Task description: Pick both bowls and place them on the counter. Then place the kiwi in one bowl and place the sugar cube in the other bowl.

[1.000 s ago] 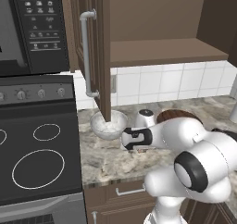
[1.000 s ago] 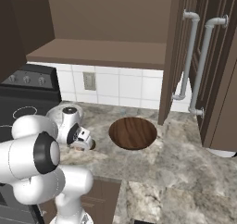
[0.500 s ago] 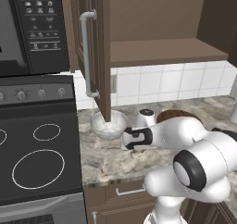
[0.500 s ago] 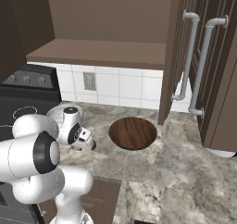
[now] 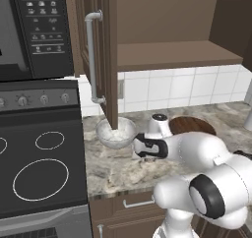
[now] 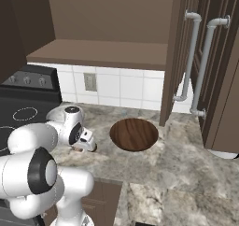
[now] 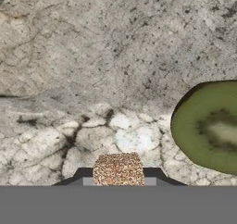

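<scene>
Gripper (image 7: 118,179) low over counter (image 7: 92,56).
Fingers pinch the sugar cube (image 7: 118,169); kiwi (image 7: 208,126) lies just beside.

we see the desk (image 7: 115,56) as grey-beige stone, veined with dark marbling. the sugar cube (image 7: 118,169) is speckled tan and brown. the kiwi (image 7: 210,126) shows a green cut face with a pale core. one bowl (image 6: 134,134) is dark brown wood with visible grain; the other bowl (image 5: 116,133) is grey-white. the stovetop (image 5: 42,168) is black with white rings.
</scene>
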Controlling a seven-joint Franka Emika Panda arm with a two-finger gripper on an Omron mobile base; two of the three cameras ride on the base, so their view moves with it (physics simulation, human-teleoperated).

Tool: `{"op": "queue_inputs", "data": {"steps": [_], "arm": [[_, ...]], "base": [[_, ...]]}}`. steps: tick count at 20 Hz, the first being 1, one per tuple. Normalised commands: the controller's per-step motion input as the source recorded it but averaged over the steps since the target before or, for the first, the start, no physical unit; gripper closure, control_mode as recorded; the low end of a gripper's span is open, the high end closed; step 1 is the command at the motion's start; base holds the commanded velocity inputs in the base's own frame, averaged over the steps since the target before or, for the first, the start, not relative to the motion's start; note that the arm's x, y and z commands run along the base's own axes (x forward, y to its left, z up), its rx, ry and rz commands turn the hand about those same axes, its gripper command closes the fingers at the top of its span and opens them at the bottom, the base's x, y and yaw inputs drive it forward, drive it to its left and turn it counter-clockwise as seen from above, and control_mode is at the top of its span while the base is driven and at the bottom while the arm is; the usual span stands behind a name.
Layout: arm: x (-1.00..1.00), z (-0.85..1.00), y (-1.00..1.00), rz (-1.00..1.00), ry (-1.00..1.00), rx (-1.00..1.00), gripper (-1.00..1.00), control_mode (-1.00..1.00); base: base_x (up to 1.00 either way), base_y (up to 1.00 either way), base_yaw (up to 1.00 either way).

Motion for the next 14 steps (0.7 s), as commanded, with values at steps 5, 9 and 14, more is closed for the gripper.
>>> {"op": "queue_inputs", "data": {"steps": [5, 9, 14], "arm": [[-0.21, 0.48, -0.07, 0.0, -0.02, 0.0, 1.0, -1.0], [-0.23, 0.54, -0.02, 0.0, 0.0, 0.01, 1.0, -1.0], [-0.27, 0.44, 0.0, 0.01, -0.13, 0.04, 1.0, -1.0]], "base": [[0.0, 0.0, 0.0], [0.0, 0.0, 0.0], [0.0, 0.0, 0.0]]}}
